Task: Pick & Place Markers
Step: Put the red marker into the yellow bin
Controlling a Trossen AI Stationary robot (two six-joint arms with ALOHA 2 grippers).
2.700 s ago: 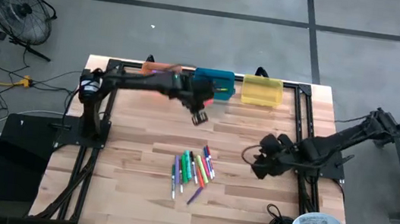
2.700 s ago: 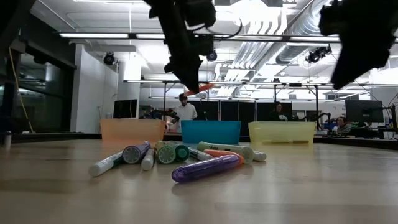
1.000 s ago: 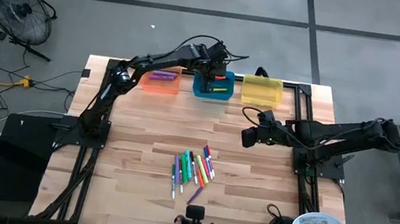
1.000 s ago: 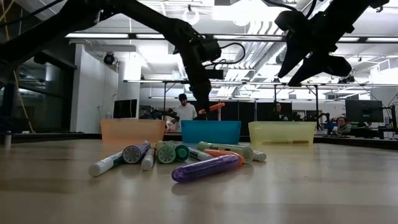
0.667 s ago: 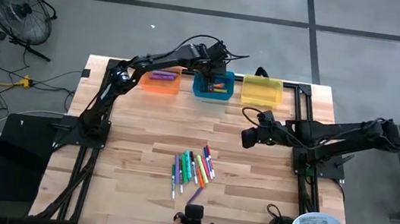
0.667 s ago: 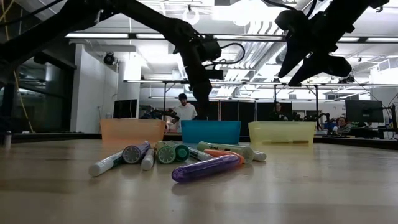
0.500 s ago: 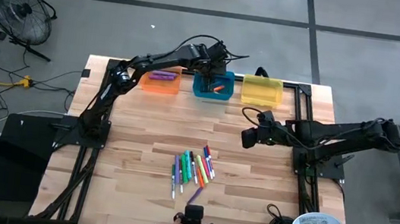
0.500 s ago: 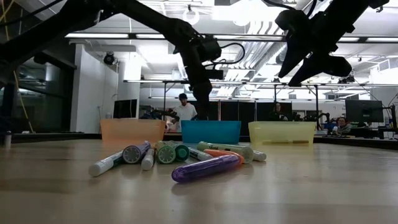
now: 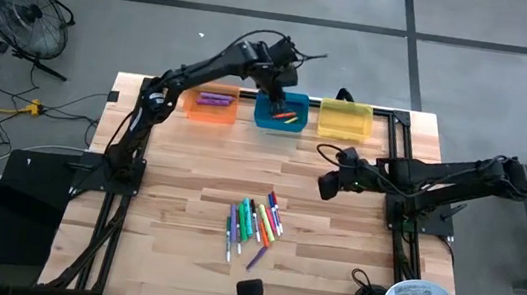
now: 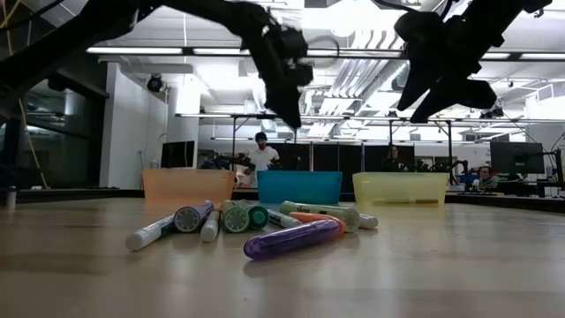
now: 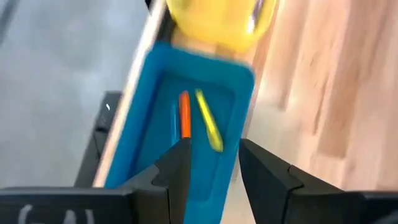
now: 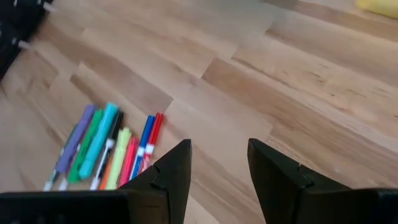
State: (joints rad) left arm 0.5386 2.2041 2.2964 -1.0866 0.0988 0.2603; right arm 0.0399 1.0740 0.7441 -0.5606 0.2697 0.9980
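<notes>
Since a second earlier, the orange marker [image 11: 185, 114] had dropped from the left gripper [image 11: 210, 155] into the blue bin [image 9: 281, 111], beside a yellow one. That gripper hung above the bin with fingers apart and empty. The right gripper [image 12: 217, 158], also parted and empty, hovered near the remaining markers [image 9: 254, 221] mid-table.
</notes>
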